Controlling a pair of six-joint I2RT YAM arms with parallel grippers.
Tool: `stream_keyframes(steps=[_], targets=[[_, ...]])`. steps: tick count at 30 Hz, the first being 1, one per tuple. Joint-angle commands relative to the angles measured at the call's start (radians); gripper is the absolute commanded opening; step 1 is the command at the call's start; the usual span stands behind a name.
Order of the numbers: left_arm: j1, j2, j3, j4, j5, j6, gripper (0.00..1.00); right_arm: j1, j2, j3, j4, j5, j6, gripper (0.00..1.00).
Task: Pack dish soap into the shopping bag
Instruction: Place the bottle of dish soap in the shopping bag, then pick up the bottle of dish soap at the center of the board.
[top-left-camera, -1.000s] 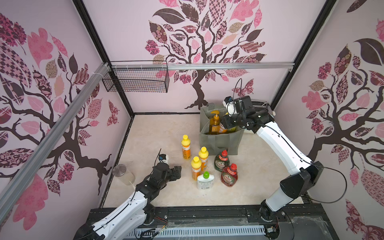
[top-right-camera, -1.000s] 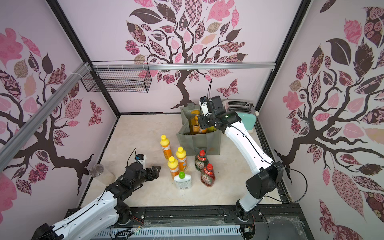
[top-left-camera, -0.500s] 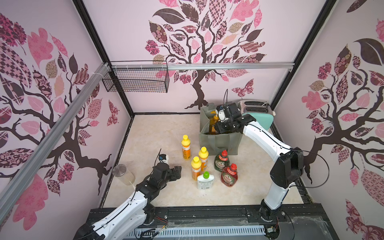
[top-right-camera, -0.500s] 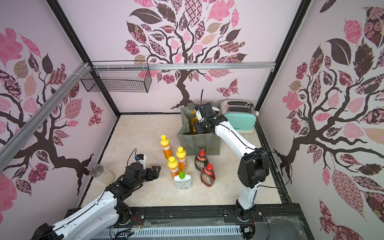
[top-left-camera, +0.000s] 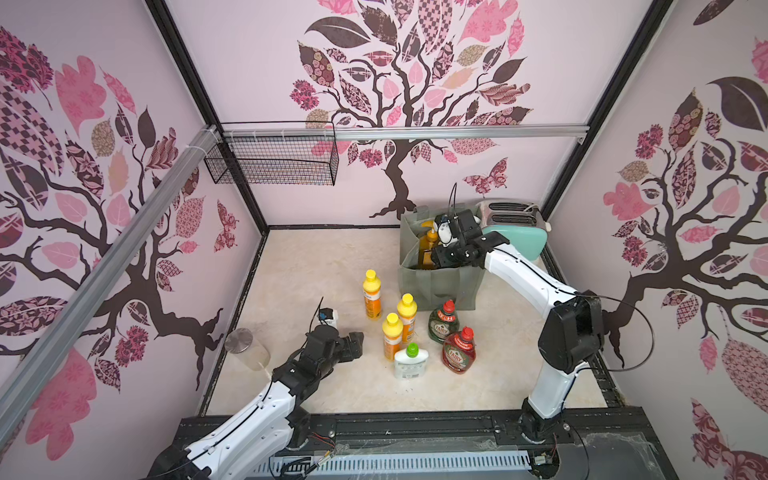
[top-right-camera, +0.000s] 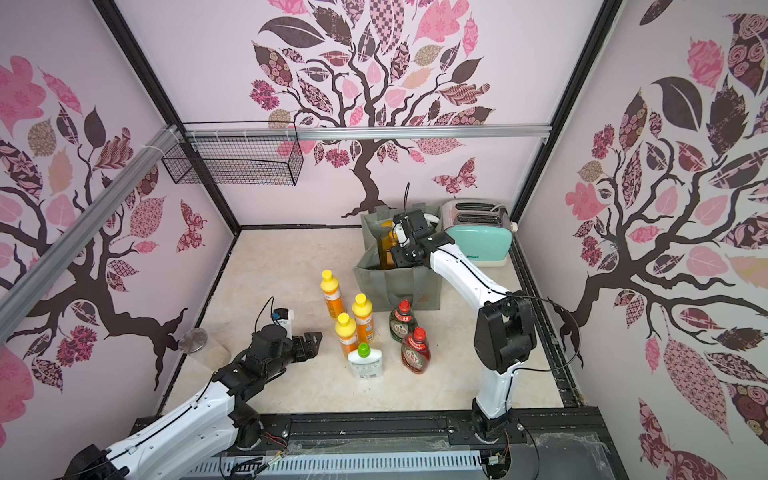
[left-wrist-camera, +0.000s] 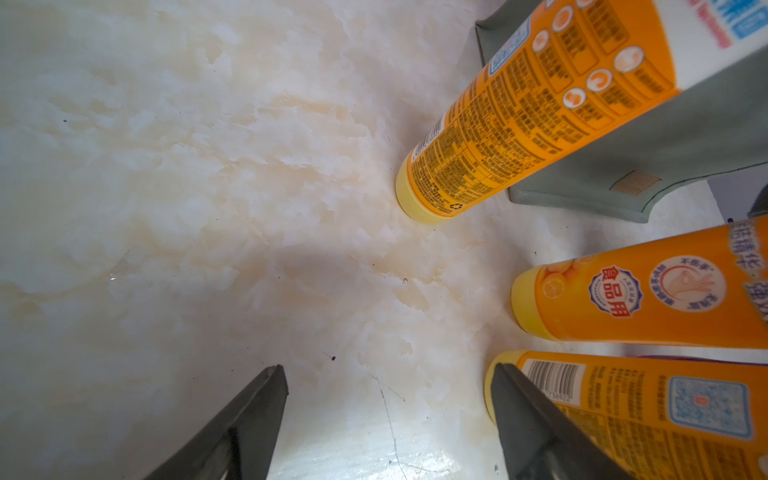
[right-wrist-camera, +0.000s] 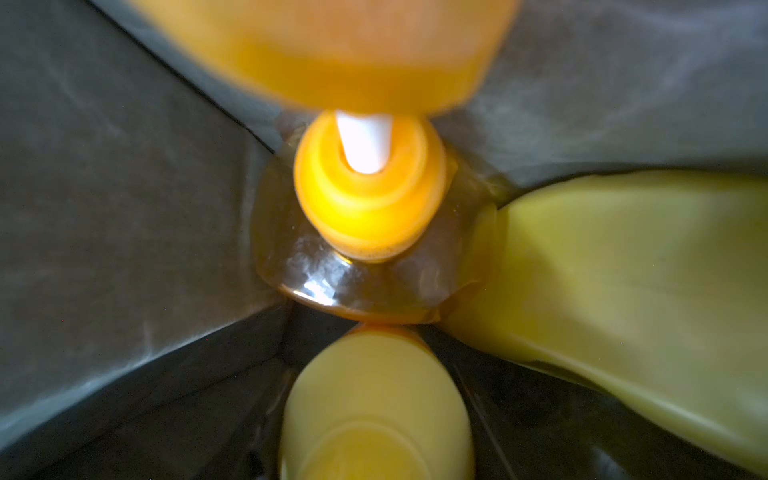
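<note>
Inside, the shopping bag holds an orange pump bottle, perhaps more

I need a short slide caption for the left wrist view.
Open left gripper over the marble table, next to three standing orange bottles, a corner of the bag behind.

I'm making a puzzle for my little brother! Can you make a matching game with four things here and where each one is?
Things
1. toaster
2. wire basket
3. jar
4. orange pump bottle

Places
A. inside the shopping bag
B. hanging from the rail
C. standing by a side wall, away from the bottles
D. to the right of the bag, in the back corner

Pairs: 1-D, 2-B, 3-C, 4-A
</note>
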Motion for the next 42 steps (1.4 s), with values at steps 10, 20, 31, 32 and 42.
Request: stream_keyframes(steps=[10,20,31,32,42], targets=[[-0.003,-0.047,0.066,-0.1,-0.001,0.029,0.83,-0.005,-0.21,0.162,-0.054,-0.068,0.039,0.95],[-0.002,-0.189,0.3,-0.271,0.018,0.037,0.82,-0.004,-0.563,-0.215,-0.051,-0.008,0.103,0.81],[-0.004,-0.298,0.138,-0.242,-0.011,0.048,0.8,0.018,-0.845,-0.381,-0.074,-0.382,0.184,0.8],[-0.004,-0.312,0.115,-0.234,-0.016,0.059,0.79,0.02,-0.85,-0.397,-0.082,-0.412,0.189,0.8],[-0.005,-0.335,0.019,-0.177,0.043,0.151,0.78,0.185,-0.856,-0.562,-0.046,-0.38,0.204,0.82]])
